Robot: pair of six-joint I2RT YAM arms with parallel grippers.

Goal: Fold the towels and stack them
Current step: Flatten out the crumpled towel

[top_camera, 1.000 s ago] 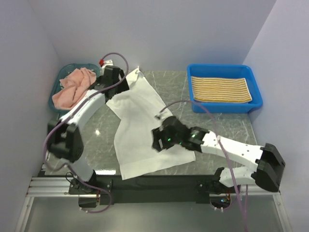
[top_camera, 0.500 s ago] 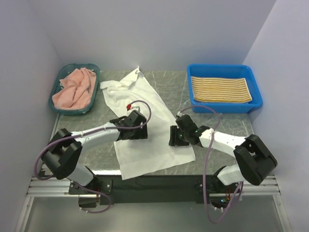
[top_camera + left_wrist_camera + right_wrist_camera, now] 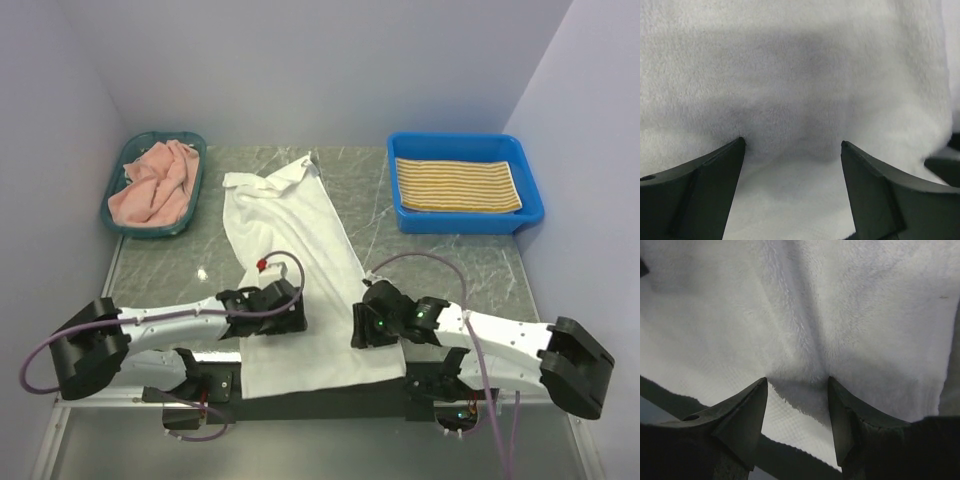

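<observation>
The white towel [image 3: 300,230] lies lengthwise on the table, bunched at its far end, its near end over the table's front edge. My left gripper [image 3: 292,316] [image 3: 792,142] rests on its left edge, jaws apart, tips pressed into the cloth [image 3: 800,75]. My right gripper [image 3: 358,330] [image 3: 797,380] rests on its right edge, jaws apart, with a folded-over towel edge [image 3: 805,395] between the tips. The salmon pink towel [image 3: 150,185] lies crumpled in a teal basket [image 3: 160,135]. The folded yellow-and-white striped towel [image 3: 455,185] lies in a blue bin [image 3: 465,140]. The dark-and-white striped towel is out of view.
The marble table [image 3: 440,260] has walls close on the left, back and right. The teal basket stands at the back left, the blue bin at the back right. A black rail [image 3: 330,395] runs along the front edge under the towel's end.
Both grippers have moved toward the table's near edge, and the white towel has slid with them, straightening out. Its near end now overhangs the front edge.
</observation>
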